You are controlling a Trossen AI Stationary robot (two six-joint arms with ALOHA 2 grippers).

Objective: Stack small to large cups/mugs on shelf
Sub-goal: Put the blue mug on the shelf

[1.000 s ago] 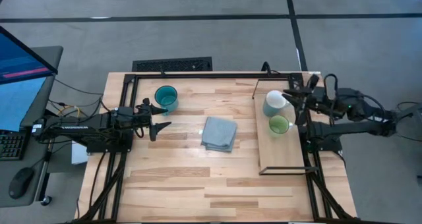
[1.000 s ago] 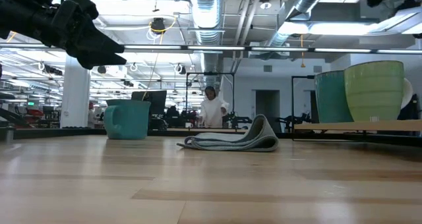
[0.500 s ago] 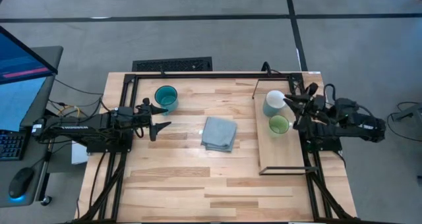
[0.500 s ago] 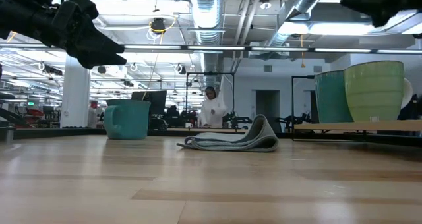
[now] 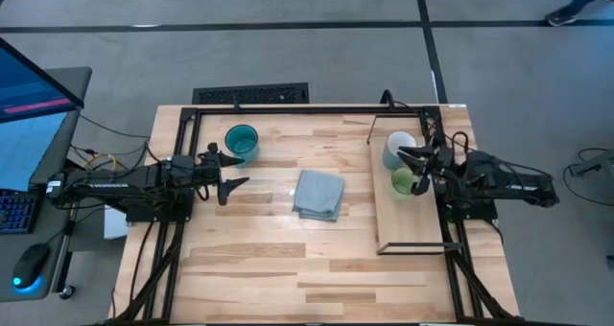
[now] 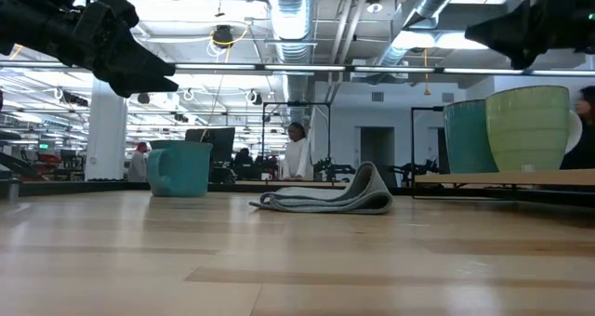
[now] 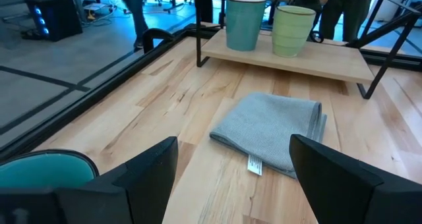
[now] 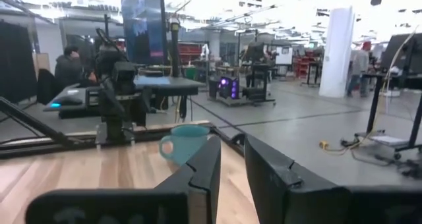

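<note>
1. Shelf [image 5: 411, 225]: a narrow board on the right side of the table, long axis running near to far. Two mugs stand side by side at its far end: the white mug [image 5: 396, 151] farthest, the green mug [image 5: 405, 182] just nearer.
2. Teal mug [image 5: 242, 142]: stands on the tabletop at the far left, well apart from the shelf and not yet stacked. The cloth [image 5: 318, 193] lies between it and the shelf.
3. Right gripper [image 5: 411, 169]: hovers over the two shelf mugs, reaching in from the right edge. In the right wrist view its fingers [image 8: 198, 178] stand nearly together with a thin gap and hold nothing.
4. Left gripper [image 5: 233, 172]: waits at the left side, raised off the table, fingers spread apart and empty.
5. Deciding relation: the teal mug lies just beyond the left gripper on its far side, close by; from the right gripper it lies across the whole table to the left.
6. Judgement: the left arm is the nearer arm for the teal mug; the right arm is placed for the shelf mugs.
</note>
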